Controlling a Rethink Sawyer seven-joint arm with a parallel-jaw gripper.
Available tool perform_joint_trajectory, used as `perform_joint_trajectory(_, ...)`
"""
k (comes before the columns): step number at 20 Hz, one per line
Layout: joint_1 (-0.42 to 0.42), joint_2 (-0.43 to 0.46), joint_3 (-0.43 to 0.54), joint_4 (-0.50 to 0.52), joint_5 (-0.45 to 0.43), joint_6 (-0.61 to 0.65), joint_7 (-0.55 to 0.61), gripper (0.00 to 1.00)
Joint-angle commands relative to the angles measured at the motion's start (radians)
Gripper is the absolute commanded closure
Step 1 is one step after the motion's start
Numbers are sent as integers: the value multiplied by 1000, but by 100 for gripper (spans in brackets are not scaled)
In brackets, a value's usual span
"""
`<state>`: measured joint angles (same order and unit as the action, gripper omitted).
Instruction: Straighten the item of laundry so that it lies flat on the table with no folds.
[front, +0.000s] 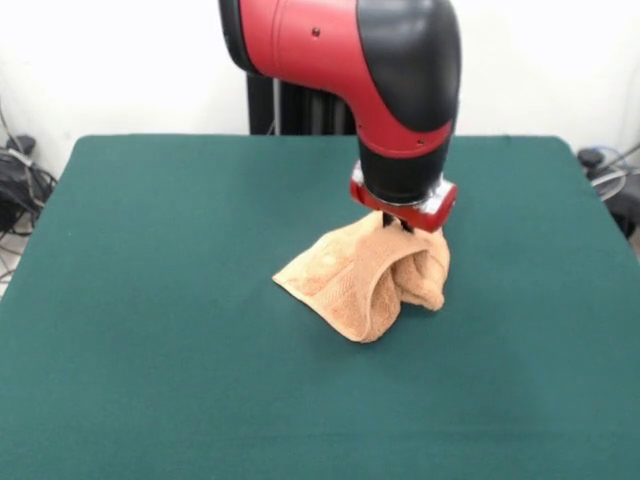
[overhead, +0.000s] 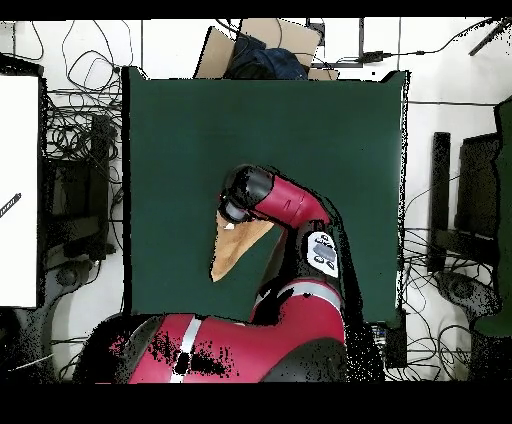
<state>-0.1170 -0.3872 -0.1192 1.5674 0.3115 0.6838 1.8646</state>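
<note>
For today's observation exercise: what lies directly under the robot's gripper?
The peach towel, bunched and lifted into a peak at the gripper, its lower edges trailing on the green table. The arm's wrist covers the peak from overhead, but the grasp itself can be seen from the front.

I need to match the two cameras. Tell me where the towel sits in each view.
Front view: towel right of the table's centre, bunched and hanging under the gripper.
Overhead view: towel left of centre, partly under the arm.
Shared landmark: the red wrist directly above the towel.
</note>
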Motion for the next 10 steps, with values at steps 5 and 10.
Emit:
perform_joint_trajectory(5,20,27,75,75,-55,-93,87,100)
perform_joint_trajectory(10,28,28,65,71,-59,-91,90,0)
